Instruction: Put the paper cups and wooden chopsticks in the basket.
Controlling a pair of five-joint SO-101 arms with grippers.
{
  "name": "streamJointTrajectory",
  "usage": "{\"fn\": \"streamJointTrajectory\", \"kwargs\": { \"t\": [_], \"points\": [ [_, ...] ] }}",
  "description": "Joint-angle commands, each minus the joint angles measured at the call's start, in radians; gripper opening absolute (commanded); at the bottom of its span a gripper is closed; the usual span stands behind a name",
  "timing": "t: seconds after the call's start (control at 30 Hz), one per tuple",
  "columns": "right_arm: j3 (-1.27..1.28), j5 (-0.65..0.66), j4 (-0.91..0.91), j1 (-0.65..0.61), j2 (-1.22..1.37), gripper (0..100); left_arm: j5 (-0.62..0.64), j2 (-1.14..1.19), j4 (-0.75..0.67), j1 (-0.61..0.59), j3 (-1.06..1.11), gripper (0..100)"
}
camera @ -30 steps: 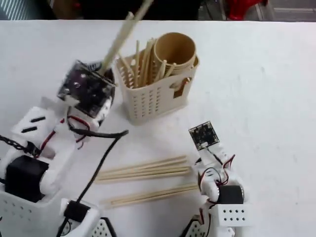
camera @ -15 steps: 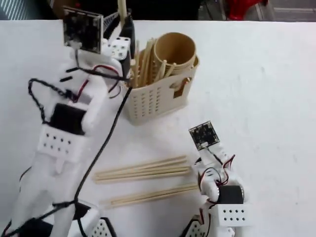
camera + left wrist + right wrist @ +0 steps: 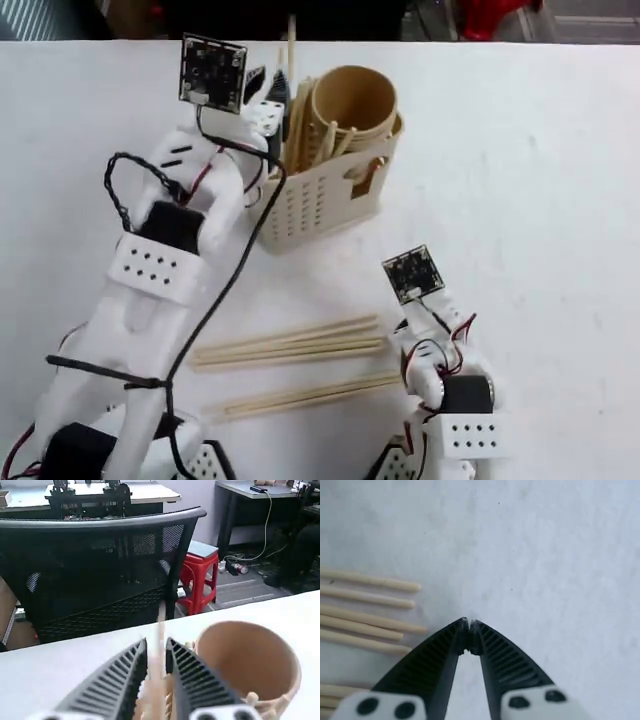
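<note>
The left gripper (image 3: pixel 278 92) is held over the rear-left corner of the basket (image 3: pixel 325 200), at the far side of the white worktop (image 3: pixel 530 200). Its fingers (image 3: pixel 117 682) are closed to a narrow slot, and a single chopstick (image 3: pixel 161 625) stands upright, let go, between them (its top end is seen rising above the gripper in the high view). The lower part of this chopstick is blurred in the left wrist view, so it cannot be told whether its tip is touching anything inside the basket.

Stacked paper cups (image 3: pixel 355 98) are lodged in the right half of the basket, tilted and mouth up. Several standing chopsticks (image 3: pixel 300 130) are leaned between the cups and the left wall.

Two groups of loose chopsticks (image 3: pixel 290 345) are laid flat on the worktop in front of the basket, well apart from it, one bundle farther back and a thinner one (image 3: pixel 305 393) nearer the arm bases.

The right gripper (image 3: pixel 469 622) is kept low over the bare worktop, just beside the ends of these chopsticks (image 3: pixel 367 610). Its fingers (image 3: pixel 432 667) are brought together at the tips, and nothing is gripped between them.
</note>
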Motion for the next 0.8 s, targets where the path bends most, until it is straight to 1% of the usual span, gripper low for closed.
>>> {"fn": "streamJointTrajectory", "kwargs": {
  "t": [0.0,0.1,0.23,0.3,0.4,0.5,0.53,0.67,0.77],
  "points": [
    [-0.008,0.011,-0.022,-0.004,-0.007,1.8,0.008,-0.007,-0.006,0.008,-0.008,8],
    [-0.008,0.011,-0.022,-0.004,-0.007,1.8,-0.003,-0.027,0.1,0.008,-0.037,8],
    [-0.008,0.011,-0.022,-0.004,-0.007,1.8,-0.141,-0.173,0.333,0.03,-0.054,8],
    [-0.008,0.011,-0.022,-0.004,-0.007,1.8,-0.245,-0.289,0.491,0.053,-0.046,8],
    [-0.008,0.011,-0.022,-0.005,-0.007,1.8,-0.436,-0.441,0.729,0.094,-0.044,7],
    [-0.008,0.011,-0.022,-0.005,-0.007,1.8,-0.56,-0.469,0.947,0.124,-0.043,2],
    [-0.008,0.011,-0.022,-0.005,-0.007,1.8,-0.608,-0.456,0.996,0.131,-0.023,2],
    [-0.008,0.011,-0.022,-0.004,-0.007,1.8,-0.847,-0.383,1.068,0.17,0.153,2],
    [-0.008,0.011,-0.022,-0.002,-0.007,1.8,-0.957,-0.332,1.073,0.2,0.293,2]
  ]
}}
